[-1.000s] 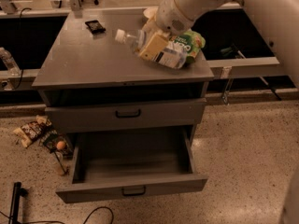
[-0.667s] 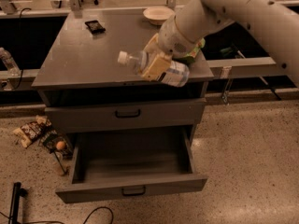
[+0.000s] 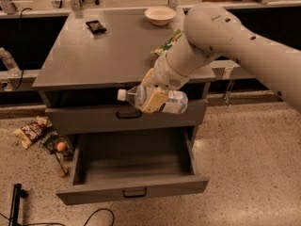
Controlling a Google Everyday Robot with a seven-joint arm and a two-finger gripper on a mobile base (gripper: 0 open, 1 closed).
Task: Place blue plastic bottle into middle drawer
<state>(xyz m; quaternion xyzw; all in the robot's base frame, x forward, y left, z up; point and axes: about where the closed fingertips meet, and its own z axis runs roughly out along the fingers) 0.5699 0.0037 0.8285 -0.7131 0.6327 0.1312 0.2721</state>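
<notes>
My gripper (image 3: 154, 99) is shut on the blue plastic bottle (image 3: 171, 101), a clear bottle with a white cap pointing left, held sideways. It hangs in front of the cabinet's front edge, about level with the cabinet top. The middle drawer (image 3: 134, 188) is pulled out below it, open and empty, with a small black handle on its front. The bottle is above the drawer's back part.
On the grey cabinet top (image 3: 103, 55) are a white bowl (image 3: 160, 15), a small dark packet (image 3: 96, 27) and a green bag (image 3: 169, 42) partly hidden by my arm. Snack packets (image 3: 33, 132) and an orange ball (image 3: 61, 146) lie on the floor left of the drawer.
My gripper has carried the bottle from over the cabinet top forward and down, past the front edge, to above the open drawer.
</notes>
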